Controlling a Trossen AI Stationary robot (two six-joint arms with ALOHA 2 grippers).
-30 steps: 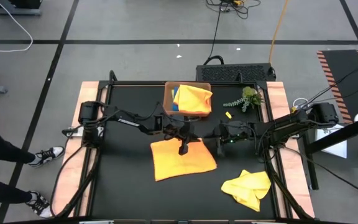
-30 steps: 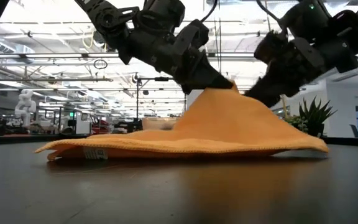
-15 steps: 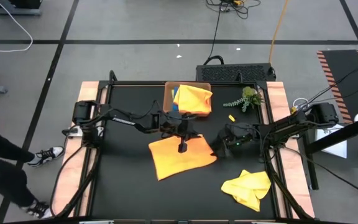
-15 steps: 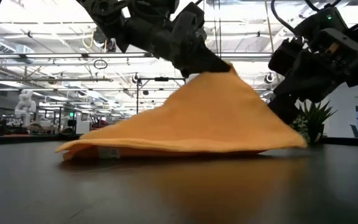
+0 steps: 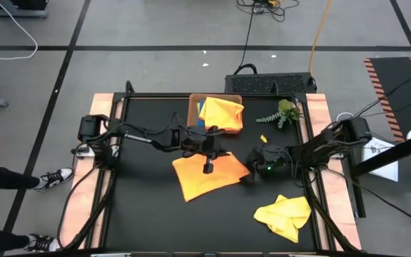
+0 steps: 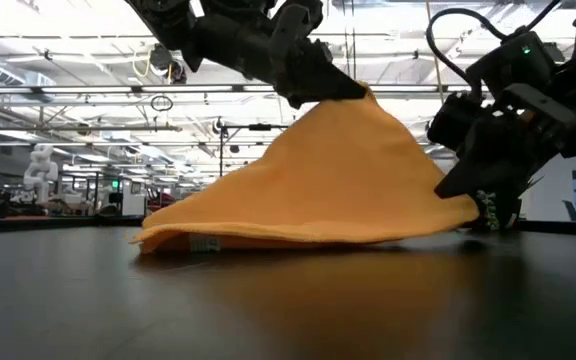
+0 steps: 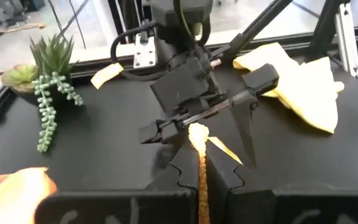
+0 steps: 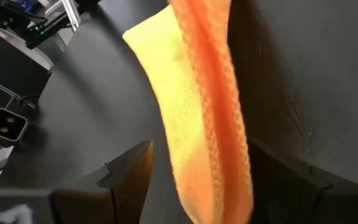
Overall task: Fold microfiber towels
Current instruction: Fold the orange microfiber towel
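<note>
One orange towel (image 5: 209,177), pinched, tented.

A big open robotics lab or workshop is showing here: ceiling lights (image 6: 58,45) are glowing overhead, cables (image 5: 252,25) are trailing over grey floor tiles (image 5: 155,71).

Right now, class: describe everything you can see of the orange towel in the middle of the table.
The orange towel is soft, fuzzy cloth with a stitched hem and a small label at one low edge. It lies mid-table, tented: the left hand, shut, pinches its peak. The open right hand straddles its right edge. The rest sags onto the black table.
</note>
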